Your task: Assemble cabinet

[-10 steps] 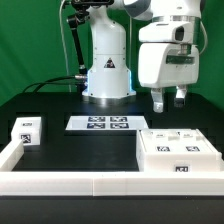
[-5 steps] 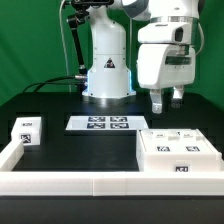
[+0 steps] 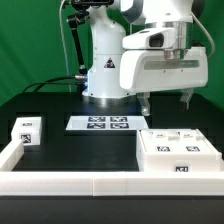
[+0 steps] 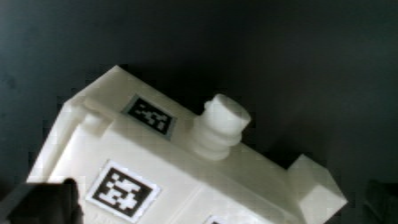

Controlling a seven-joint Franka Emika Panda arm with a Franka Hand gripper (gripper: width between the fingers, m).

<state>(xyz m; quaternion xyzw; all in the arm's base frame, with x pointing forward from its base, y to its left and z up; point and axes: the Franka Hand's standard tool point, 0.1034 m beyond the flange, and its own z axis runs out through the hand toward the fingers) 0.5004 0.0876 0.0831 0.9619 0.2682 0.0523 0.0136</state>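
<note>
White plastic fills much of the lower part of my wrist feed: the cabinet (image 4: 187, 170) seen close, with two black-and-white tags on it and a short round peg (image 4: 222, 120) standing off its edge. On the exterior feed I see the cabinet (image 3: 178, 152) resting on the black counter (image 3: 90, 150), in front of the marker board (image 3: 100, 123) and toward the exterior view's right of it. The jaws hang spread wide apart above the cabinet, gripping nothing. A small tagged block (image 3: 27, 131) sits well off to the exterior view's left of the marker board.
</note>
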